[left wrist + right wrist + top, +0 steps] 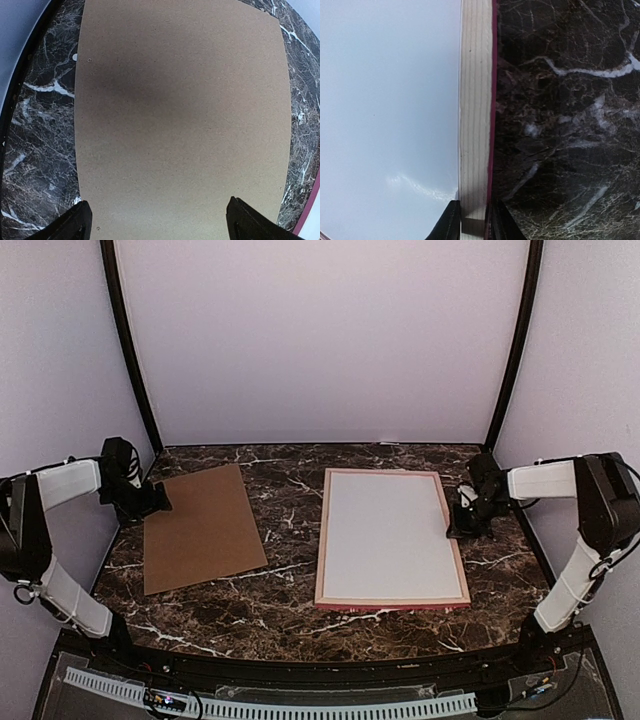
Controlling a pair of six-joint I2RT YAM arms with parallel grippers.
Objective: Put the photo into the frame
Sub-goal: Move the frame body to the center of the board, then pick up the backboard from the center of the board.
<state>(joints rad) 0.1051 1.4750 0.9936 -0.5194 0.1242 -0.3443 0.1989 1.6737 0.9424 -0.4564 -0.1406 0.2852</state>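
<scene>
The frame (pixel 322 540) lies flat at the table's centre right, pale wood back up, with a pink edge showing. Inside it a plain white face is up; I take it for the photo (pixel 388 535), white back upward. My right gripper (pixel 458 525) is at the frame's right rail. In the right wrist view its fingers (pixel 451 222) are on both sides of the rail (pixel 475 100), opening, with the photo (pixel 390 110) to the left. My left gripper (pixel 160 502) hangs open over the brown cardboard board (pixel 203 528), its fingertips (pixel 75 225) wide apart and holding nothing.
The cardboard board (pixel 180 125) lies flat on the dark marble table (pixel 570 125), left of the frame, with a strip of marble between them. Black posts and pale walls close in the back and sides. The arm bases stand at the near edge.
</scene>
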